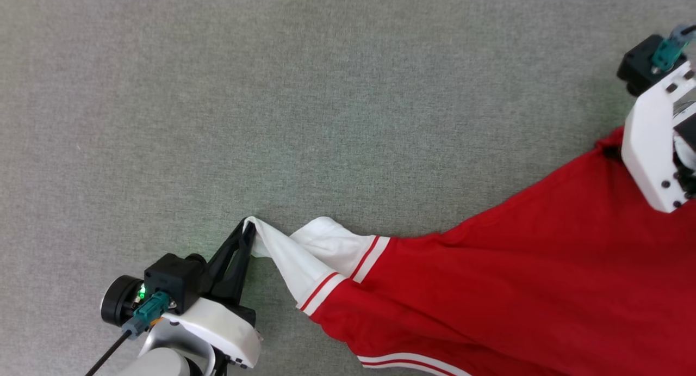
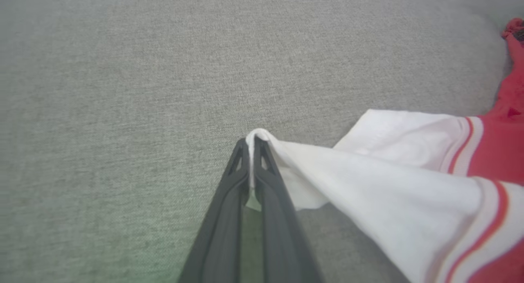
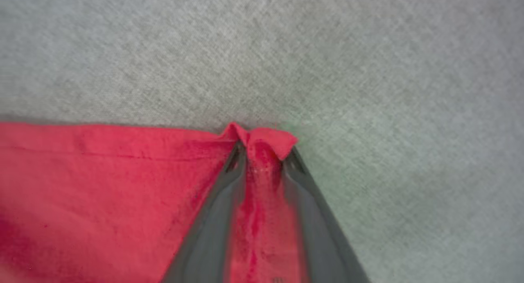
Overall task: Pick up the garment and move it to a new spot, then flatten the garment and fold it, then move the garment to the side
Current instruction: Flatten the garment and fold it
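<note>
Grey cloth surface (image 1: 326,93): left pincer (image 1: 249,229) clamps the garment (image 1: 516,283), right pincer (image 3: 262,150) part-open astride its corner.

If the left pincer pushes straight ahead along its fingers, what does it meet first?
Beyond the pinched garment, the left pincer faces bare grey surface; it likely grazes that first, though its tilt is unclear.

Kind of place could not be told. Flat grey coarse-woven cloth surface (image 1: 326,93) was seen across views; workbench covering was suggested.

White shells (image 1: 650,142), dark left end effector (image 1: 249,225)
</note>
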Motion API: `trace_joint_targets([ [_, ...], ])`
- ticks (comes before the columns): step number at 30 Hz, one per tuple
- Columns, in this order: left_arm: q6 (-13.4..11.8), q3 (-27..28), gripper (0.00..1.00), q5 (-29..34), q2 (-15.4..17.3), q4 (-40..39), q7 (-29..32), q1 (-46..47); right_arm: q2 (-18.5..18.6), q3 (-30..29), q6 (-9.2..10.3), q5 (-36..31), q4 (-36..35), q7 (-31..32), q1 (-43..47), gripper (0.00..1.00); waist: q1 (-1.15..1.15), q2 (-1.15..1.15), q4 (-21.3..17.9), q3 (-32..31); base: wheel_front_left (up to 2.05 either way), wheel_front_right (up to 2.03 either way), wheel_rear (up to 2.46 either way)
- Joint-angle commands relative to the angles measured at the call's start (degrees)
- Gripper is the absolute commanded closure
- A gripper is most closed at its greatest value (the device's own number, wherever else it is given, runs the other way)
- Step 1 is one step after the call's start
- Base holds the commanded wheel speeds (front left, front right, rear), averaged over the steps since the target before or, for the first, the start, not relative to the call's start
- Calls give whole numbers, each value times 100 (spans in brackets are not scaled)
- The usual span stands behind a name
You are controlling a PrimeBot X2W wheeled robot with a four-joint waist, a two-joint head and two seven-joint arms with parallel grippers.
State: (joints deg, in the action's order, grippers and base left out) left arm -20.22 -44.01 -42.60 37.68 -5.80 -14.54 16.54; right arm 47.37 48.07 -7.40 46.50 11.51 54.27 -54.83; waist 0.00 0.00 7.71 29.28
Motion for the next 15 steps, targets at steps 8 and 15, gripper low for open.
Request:
trace_joint_targets([
  [8,66,16,100,105,147,143,5,4,-1,296,-8,265,157,-1312,99,100,0,0,-276,-914,0,0,0],
  [15,125,125,100,296,429,-22,244,524,37,203,-7,457,97,-2556,-15,100,0,0,-541,-1499,0,0,0],
])
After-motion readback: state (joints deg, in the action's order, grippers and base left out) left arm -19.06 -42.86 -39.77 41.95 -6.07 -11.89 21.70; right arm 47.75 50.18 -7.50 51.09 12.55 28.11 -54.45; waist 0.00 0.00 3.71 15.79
